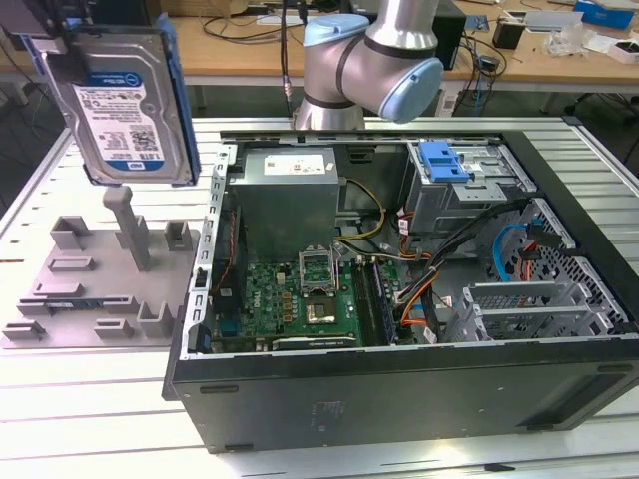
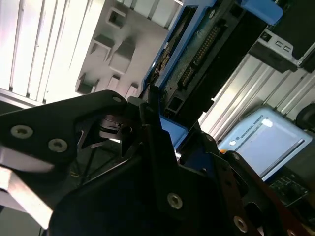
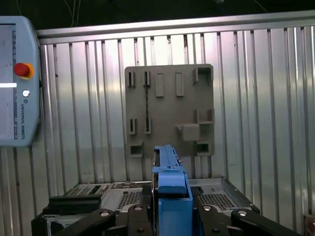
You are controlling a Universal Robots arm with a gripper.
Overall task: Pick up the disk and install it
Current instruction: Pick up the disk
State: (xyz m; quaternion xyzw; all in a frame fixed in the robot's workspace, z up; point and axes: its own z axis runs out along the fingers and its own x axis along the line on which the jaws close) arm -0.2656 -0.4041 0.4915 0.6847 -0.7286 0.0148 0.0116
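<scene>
The disk (image 1: 125,100), a silver hard drive with a white-and-blue label in a blue carrier frame, hangs upright in the air at the exterior view's upper left, above the grey slotted fixture (image 1: 100,284). My gripper (image 3: 170,214) is shut on it. In the first wrist view its black fingers (image 3: 133,216) clamp both sides of the blue carrier's edge (image 3: 170,179). The second wrist view shows the gripper (image 2: 157,123) holding the disk (image 2: 197,54) by one end, with the circuit-board side and connector facing the camera.
An open computer case (image 1: 399,399) lies on the slatted metal table (image 1: 599,160), exposing the motherboard (image 1: 300,299), cables and a drive cage with a blue latch (image 1: 444,165). The arm's base (image 1: 369,60) stands behind the case. A teach pendant (image 3: 15,78) lies beside the fixture (image 3: 170,110).
</scene>
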